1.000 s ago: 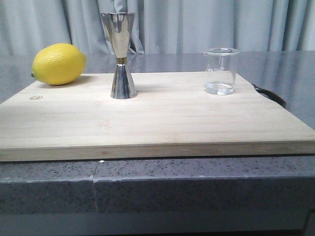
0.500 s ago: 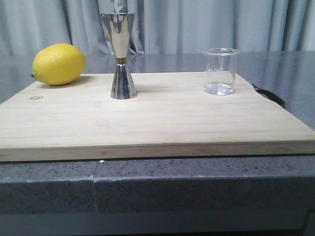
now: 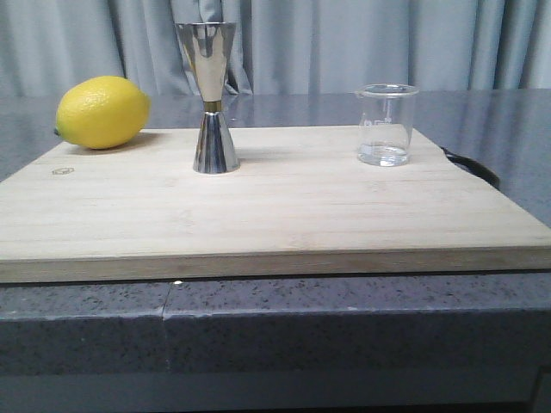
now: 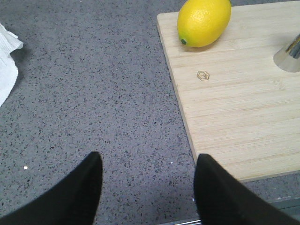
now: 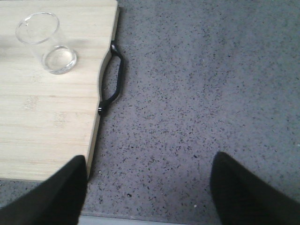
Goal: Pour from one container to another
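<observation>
Small clear glass beaker (image 3: 386,125) stands upright at the far right of the pale bamboo cutting board (image 3: 284,215), a little clear liquid in its bottom, near the board's black handle (image 5: 114,77); the tall mirror-steel hourglass jigger (image 3: 211,96) with a gold waist band stands upright left of centre, well apart from it, with a yellow lemon (image 3: 102,112) at the far left corner. Left gripper (image 4: 147,187) has its fingers spread apart over the speckled grey countertop (image 4: 93,93) just off the board's left edge, holding nothing, white cloth (image 4: 7,61) off to one side. Right gripper (image 5: 149,190) likewise spread wide and empty over the counter off the board's right edge, beaker untouched.
</observation>
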Action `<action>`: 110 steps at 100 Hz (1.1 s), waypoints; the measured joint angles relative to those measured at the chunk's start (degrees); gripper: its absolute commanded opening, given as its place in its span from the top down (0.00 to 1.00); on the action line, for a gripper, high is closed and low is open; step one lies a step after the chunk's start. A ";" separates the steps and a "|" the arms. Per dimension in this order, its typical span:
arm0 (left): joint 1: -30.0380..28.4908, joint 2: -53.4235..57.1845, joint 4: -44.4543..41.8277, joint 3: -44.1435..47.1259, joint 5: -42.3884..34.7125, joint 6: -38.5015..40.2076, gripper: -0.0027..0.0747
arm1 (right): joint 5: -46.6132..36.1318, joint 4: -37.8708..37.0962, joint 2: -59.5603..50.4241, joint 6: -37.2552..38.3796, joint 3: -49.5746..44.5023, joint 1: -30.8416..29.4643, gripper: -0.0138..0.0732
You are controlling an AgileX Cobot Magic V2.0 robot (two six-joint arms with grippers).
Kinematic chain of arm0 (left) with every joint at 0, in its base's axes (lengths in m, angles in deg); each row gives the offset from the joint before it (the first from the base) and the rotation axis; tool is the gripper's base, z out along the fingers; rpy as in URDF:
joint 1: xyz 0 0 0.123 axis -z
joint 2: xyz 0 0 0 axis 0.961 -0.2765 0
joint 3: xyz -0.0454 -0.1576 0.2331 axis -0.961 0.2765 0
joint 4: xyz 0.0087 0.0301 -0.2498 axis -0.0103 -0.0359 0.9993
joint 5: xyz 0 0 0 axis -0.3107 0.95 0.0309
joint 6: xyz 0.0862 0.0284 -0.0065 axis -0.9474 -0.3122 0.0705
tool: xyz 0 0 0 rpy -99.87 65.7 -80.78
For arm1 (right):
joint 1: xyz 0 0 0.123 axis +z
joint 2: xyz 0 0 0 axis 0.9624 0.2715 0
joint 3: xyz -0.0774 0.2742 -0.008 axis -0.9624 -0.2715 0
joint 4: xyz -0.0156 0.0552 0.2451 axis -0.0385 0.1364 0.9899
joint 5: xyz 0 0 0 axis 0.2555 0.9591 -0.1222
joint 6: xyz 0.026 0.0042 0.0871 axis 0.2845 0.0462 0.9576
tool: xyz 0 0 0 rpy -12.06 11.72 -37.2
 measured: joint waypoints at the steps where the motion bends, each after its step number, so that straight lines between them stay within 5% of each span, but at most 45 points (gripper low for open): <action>1: 0.00 0.00 0.00 0.00 -0.13 0.00 0.62 | 0.00 0.00 0.00 0.00 0.00 0.00 0.53; 15: 0.00 0.00 0.11 0.51 -1.92 0.00 0.79 | -0.12 0.00 0.00 0.00 0.00 0.00 0.76; 33: 0.00 0.00 0.45 0.51 -4.15 0.00 0.97 | -0.22 0.00 0.00 0.00 0.00 0.00 0.91; 110: 0.00 0.00 0.50 0.61 -7.68 0.00 0.99 | -1.36 -0.13 0.00 0.13 0.00 0.00 0.92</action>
